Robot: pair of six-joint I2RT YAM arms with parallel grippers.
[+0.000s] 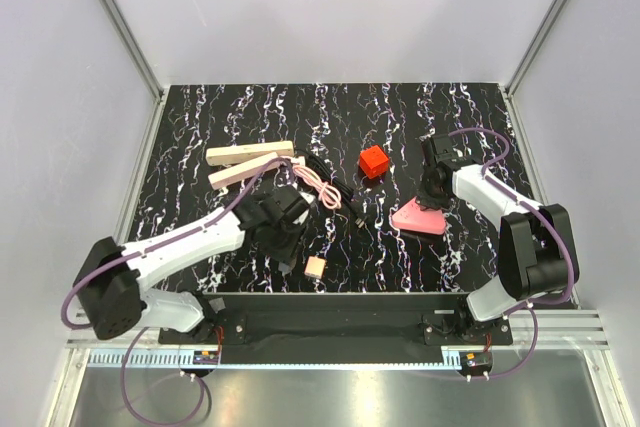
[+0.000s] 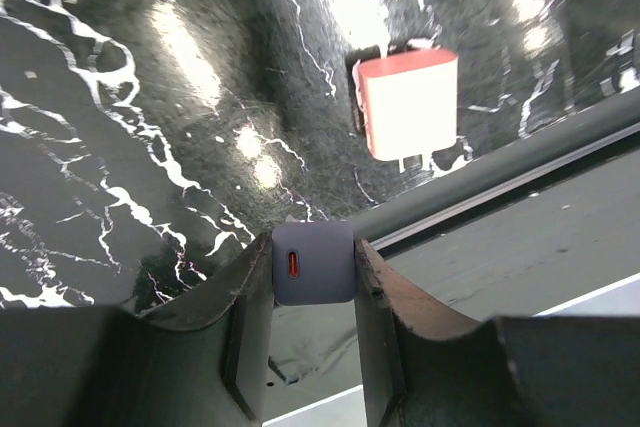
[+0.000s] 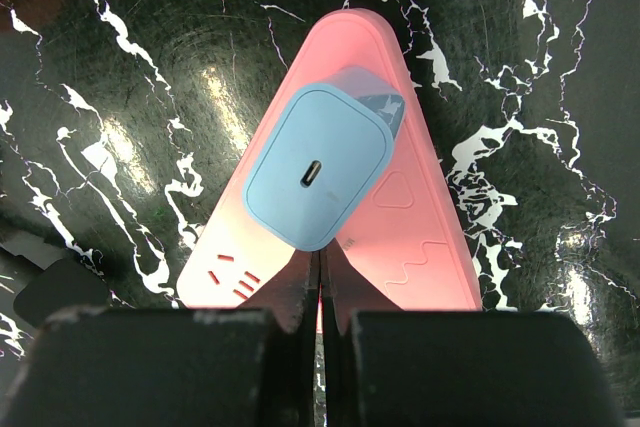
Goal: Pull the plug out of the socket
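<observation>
Top view: the socket (image 1: 249, 155) lies on the right; the left arm's (image 1: 190, 242) load is too small to see. Left wrist: the left gripper (image 2: 313, 282), partly closed, clamps the grey plug (image 2: 313, 264) by its flat sides. It is probably light, stiff and smooth; the prongs are hidden. Right wrist: the right gripper (image 3: 320, 257) is closed and empty, above a pink block (image 3: 410, 217).

The right gripper (image 3: 320, 265) has its jaws pressed together, their tips over the near edge of a pink triangular block (image 3: 420, 227). Just beyond the tips, a light-blue adapter (image 3: 318, 169) with a small oval port sits on the block. Five red slots mark the block left of the jaws. The black, white-veined desk (image 3: 120, 67) lies all around.
</observation>
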